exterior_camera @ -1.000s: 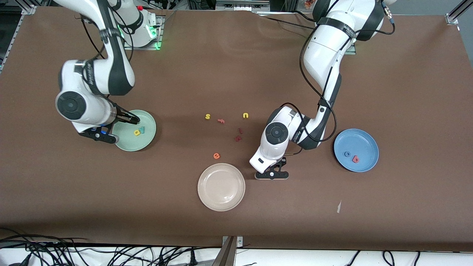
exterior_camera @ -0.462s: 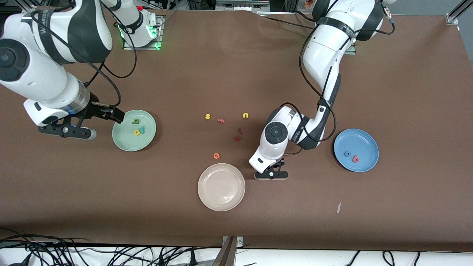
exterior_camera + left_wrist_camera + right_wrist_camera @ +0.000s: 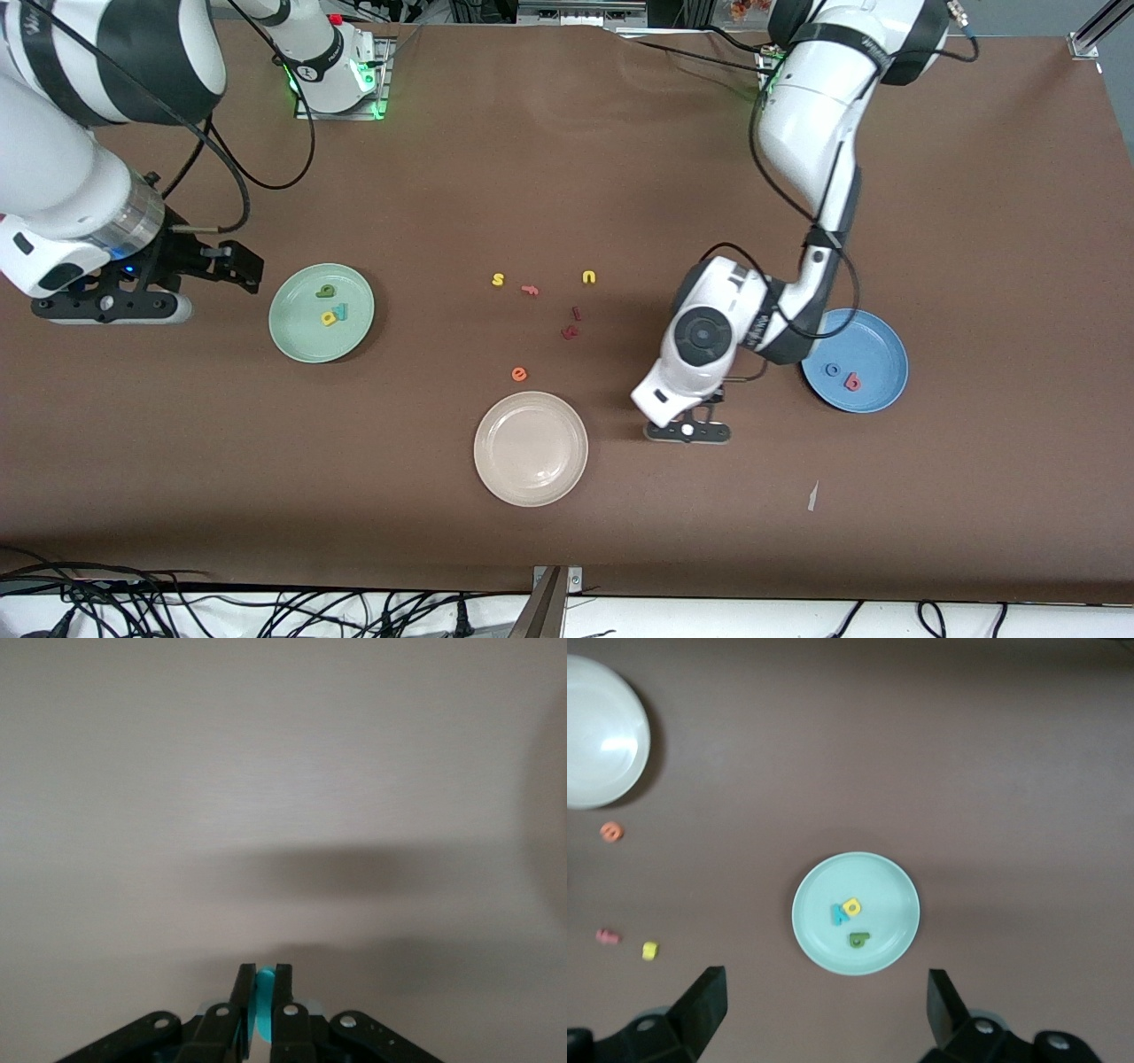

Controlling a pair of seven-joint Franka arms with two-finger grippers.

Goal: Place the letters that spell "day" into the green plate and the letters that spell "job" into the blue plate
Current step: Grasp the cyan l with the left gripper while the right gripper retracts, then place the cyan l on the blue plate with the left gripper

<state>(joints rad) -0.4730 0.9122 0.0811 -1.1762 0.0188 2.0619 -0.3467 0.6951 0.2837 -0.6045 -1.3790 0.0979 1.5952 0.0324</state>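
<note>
The green plate [image 3: 292, 341] [image 3: 815, 904] holds the green "d" [image 3: 325, 291] [image 3: 858, 940], the yellow "a" [image 3: 329, 318] [image 3: 851, 905] and the teal "y" [image 3: 341, 311] [image 3: 840, 914]. The blue plate [image 3: 877, 341] holds the blue "o" [image 3: 833, 369] and the salmon "b" [image 3: 852, 383]. My left gripper [image 3: 709, 403] [image 3: 262, 979] is shut on the teal "j" [image 3: 263, 1001], over bare table between the cream plate and the blue plate. My right gripper [image 3: 244, 268] [image 3: 824, 979] is open and empty, up beside the green plate toward the right arm's end of the table.
A cream-white plate [image 3: 485, 443] [image 3: 602, 691] lies nearest the front camera. Loose letters lie mid-table: yellow "s" [image 3: 498, 280], salmon "f" [image 3: 530, 290], yellow "u" [image 3: 589, 277], two dark red letters [image 3: 570, 332], orange "e" [image 3: 519, 374]. A paper scrap [image 3: 812, 496] lies nearer the camera.
The right gripper left the green "d" in the green plate and drew back up and away. The left gripper shut on the teal "j" and moved toward the blue plate.
</note>
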